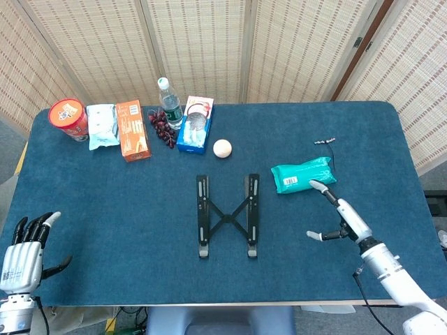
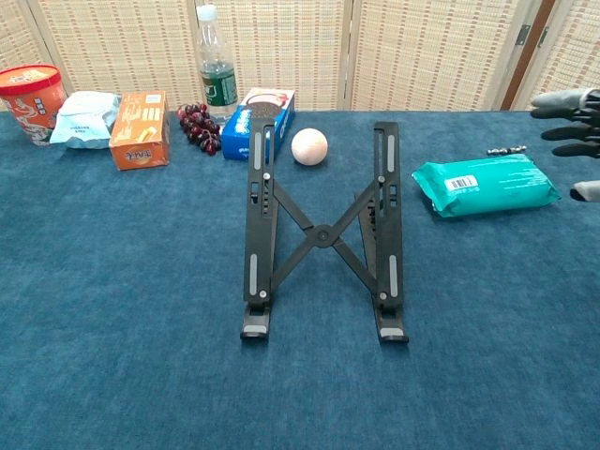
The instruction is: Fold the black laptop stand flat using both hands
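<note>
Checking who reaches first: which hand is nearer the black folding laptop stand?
Right. The right hand hovers open just right of the black folding laptop stand, by the teal packet; the left hand hovers over the table's near left corner.
</note>
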Robot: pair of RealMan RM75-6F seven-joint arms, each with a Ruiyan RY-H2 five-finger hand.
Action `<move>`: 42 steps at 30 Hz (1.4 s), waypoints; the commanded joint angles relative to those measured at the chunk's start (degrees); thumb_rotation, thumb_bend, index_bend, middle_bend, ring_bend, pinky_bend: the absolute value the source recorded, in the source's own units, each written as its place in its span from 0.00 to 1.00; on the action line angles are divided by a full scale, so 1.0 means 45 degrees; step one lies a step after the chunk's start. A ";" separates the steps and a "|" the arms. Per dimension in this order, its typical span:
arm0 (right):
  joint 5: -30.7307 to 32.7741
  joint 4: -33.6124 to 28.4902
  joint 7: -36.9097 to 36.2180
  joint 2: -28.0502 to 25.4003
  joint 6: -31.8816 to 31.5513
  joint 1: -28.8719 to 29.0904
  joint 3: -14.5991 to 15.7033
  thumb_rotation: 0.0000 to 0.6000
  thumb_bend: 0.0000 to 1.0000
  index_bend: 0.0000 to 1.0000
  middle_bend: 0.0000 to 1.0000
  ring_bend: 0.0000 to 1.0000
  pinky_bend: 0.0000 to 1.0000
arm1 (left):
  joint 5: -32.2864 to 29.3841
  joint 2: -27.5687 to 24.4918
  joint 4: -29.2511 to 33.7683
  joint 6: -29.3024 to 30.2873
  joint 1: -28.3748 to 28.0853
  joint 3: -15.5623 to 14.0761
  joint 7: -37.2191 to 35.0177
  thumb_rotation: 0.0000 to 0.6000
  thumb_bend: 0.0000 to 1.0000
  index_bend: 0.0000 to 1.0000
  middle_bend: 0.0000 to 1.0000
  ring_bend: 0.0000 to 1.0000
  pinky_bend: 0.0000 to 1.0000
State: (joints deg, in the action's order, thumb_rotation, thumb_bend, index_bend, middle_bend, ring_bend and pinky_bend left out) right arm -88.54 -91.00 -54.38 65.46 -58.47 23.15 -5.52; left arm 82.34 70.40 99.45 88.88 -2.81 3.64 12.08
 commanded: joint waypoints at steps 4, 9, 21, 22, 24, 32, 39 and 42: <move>-0.0195 0.1377 -0.1996 0.1076 0.1284 0.1451 -0.0137 1.00 0.04 0.00 0.00 0.00 0.04 | -0.0063 -0.0008 -0.0010 -0.0139 -0.0062 0.0033 0.0010 1.00 0.15 0.13 0.14 0.14 0.00; -0.0554 0.2079 -0.3505 0.1690 0.1596 0.2213 -0.0101 1.00 0.02 0.00 0.00 0.00 0.04 | -0.0079 -0.0013 -0.0011 -0.0261 -0.0152 0.0081 0.0013 1.00 0.15 0.13 0.14 0.14 0.00; -0.1178 0.4099 -0.6179 0.3282 0.1720 0.3713 0.0210 1.00 0.00 0.00 0.00 0.00 0.04 | -0.0057 -0.0186 0.0105 -0.0351 -0.0210 0.0093 -0.0015 1.00 0.15 0.13 0.14 0.14 0.00; -0.1204 0.4227 -0.6247 0.3407 0.1731 0.3806 0.0245 1.00 0.00 0.00 0.00 0.00 0.04 | -0.0059 -0.0200 0.0108 -0.0360 -0.0211 0.0090 -0.0038 1.00 0.15 0.13 0.14 0.14 0.00; -0.1220 0.4485 -0.6476 0.3695 0.1709 0.3997 0.0289 1.00 0.00 0.00 0.00 0.00 0.04 | -0.0056 -0.0229 0.0095 -0.0360 -0.0216 0.0101 -0.0089 1.00 0.15 0.13 0.14 0.14 0.00; -0.1247 0.5013 -0.7069 0.4673 0.1564 0.4634 0.0419 1.00 0.00 0.00 0.03 0.00 0.04 | -0.0040 -0.0345 -0.0007 -0.0398 -0.0239 0.0122 -0.0342 1.00 0.15 0.13 0.14 0.14 0.00; -0.1311 0.4834 -0.6941 0.5027 0.1210 0.4883 0.0595 1.00 0.00 0.00 0.03 0.00 0.04 | -0.0041 -0.0469 -0.0106 -0.0369 -0.0209 0.0128 -0.0551 1.00 0.15 0.13 0.14 0.14 0.00; -0.1425 0.4569 -0.6858 0.4911 0.0806 0.4780 0.0785 1.00 0.00 0.00 0.05 0.00 0.04 | -0.0044 -0.0525 -0.0122 -0.0314 -0.0156 0.0112 -0.0636 1.00 0.15 0.13 0.14 0.14 0.00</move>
State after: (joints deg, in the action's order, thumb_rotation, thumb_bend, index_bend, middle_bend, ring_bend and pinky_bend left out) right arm -94.67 -69.90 -85.42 87.82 -54.16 44.87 -2.41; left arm 82.15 68.04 98.91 87.45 -3.53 4.16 9.23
